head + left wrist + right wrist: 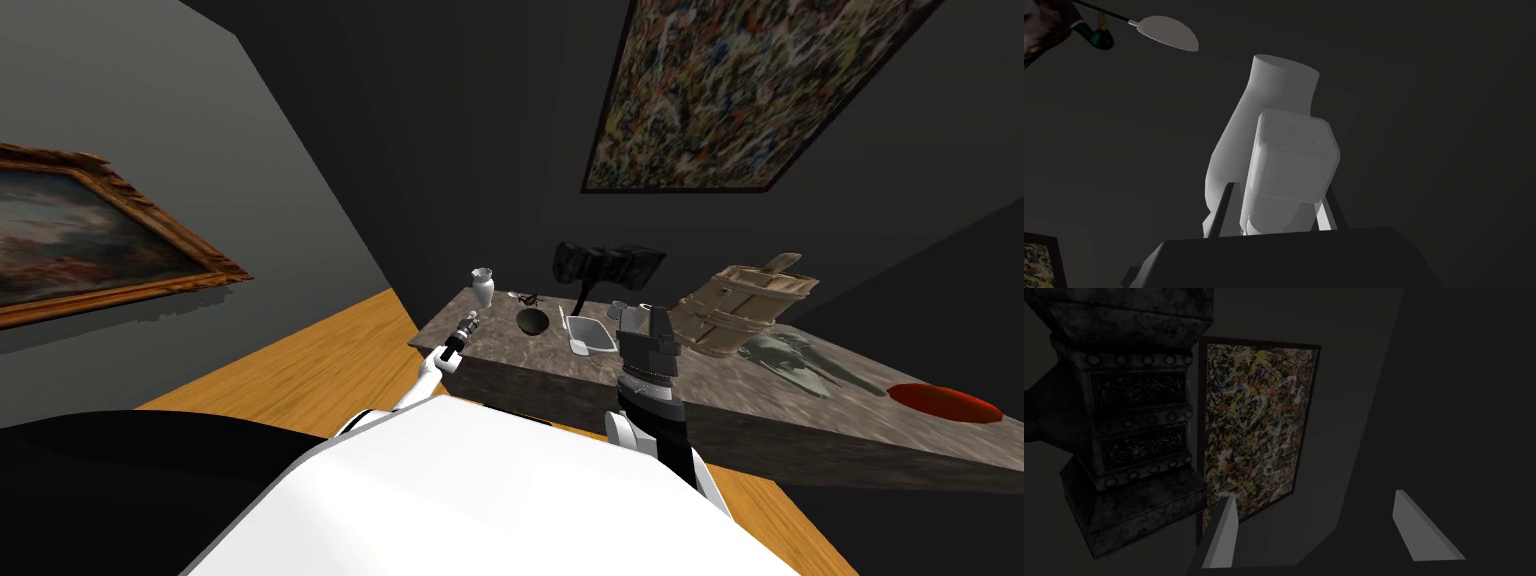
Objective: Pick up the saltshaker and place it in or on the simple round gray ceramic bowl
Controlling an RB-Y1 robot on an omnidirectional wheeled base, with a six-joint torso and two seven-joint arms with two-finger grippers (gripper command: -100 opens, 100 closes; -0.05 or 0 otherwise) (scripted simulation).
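Where the left gripper (1279, 186) clamps, the saltshaker (1291, 160) sits between its fingers (1324, 216).

A home: framed paintings (90, 235) on dark walls, wooden floor (300, 370), a desk (700, 400) with vase (483, 287) and basket (745, 305).

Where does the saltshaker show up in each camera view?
Left wrist view: the saltshaker sits clamped between the left gripper fingers, with the white vase behind it.
Head view: at the left gripper's tip, beside the vase, too small to tell apart.
Right wrist view: aimed away from it; the open right gripper faces the splatter painting.
Shared landmark: that painting.
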